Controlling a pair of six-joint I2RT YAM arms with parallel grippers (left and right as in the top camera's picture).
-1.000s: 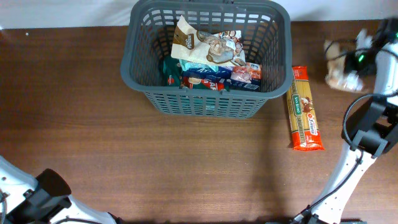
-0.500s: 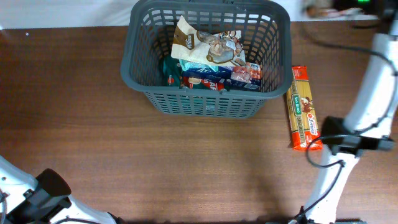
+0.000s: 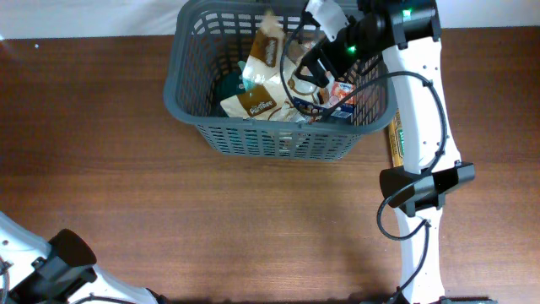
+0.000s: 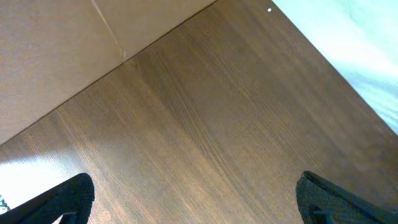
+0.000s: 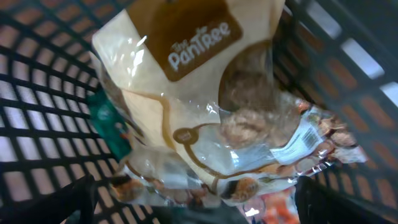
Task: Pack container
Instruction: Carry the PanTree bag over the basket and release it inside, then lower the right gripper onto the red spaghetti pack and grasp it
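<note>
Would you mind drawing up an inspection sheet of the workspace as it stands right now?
Surface: brown wooden table, no marks seen.
Job's things: dark grey container at the far edge, holding several packets. A cream and brown bag lies tilted on top. An orange pasta packet lies on the table to the right of the container, mostly hidden by the right arm.
Clutter: nothing seen.
Grippers: right gripper open, inside the container over the bag. Left gripper open over bare table, nothing between its fingers.
Cables: black cable loops along the right arm.
Surroundings: white backdrop beyond the table's far edge.
</note>
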